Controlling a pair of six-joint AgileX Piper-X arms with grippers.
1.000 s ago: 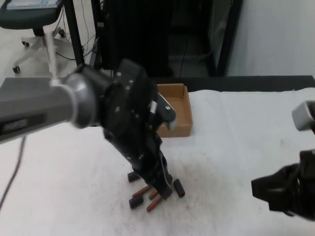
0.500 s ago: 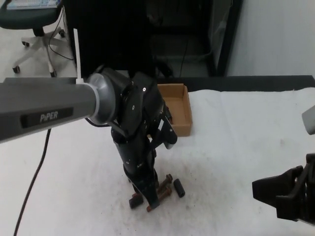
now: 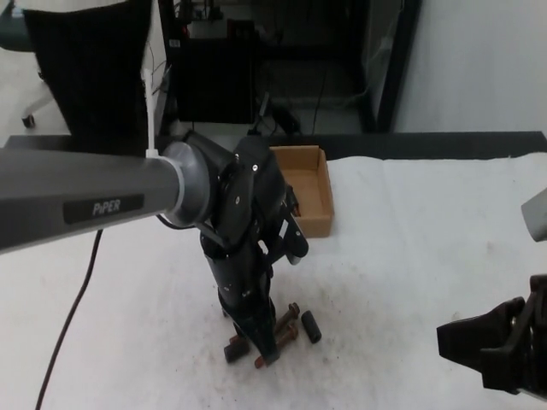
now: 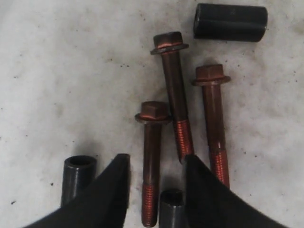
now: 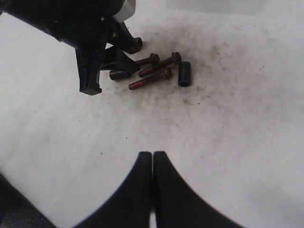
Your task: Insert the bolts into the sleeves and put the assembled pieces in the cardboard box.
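Three rusty bolts lie side by side on the white cloth: a long bolt (image 4: 173, 95), a second bolt (image 4: 213, 114) and a short bolt (image 4: 152, 142). Black sleeves lie around them: one sleeve (image 4: 230, 22) beyond the bolt heads, another sleeve (image 4: 78, 173) beside a finger, a third sleeve (image 4: 171, 206) between the fingers. My left gripper (image 4: 154, 190) is open, low over the pile (image 3: 286, 323), straddling the short bolt's threaded end. My right gripper (image 5: 152, 154) is shut and empty, off to the right (image 3: 453, 340). The cardboard box (image 3: 309, 195) stands behind the pile.
The white cloth (image 3: 410, 239) covers the bench, with free room between the pile and the right gripper. The bench's dark back edge (image 3: 444, 141) runs behind the box. A separate sleeve (image 5: 184, 73) lies at the pile's right side.
The left arm has turned its wrist and come down onto the pile of bolts and sleeves. The right gripper stays about where it was.
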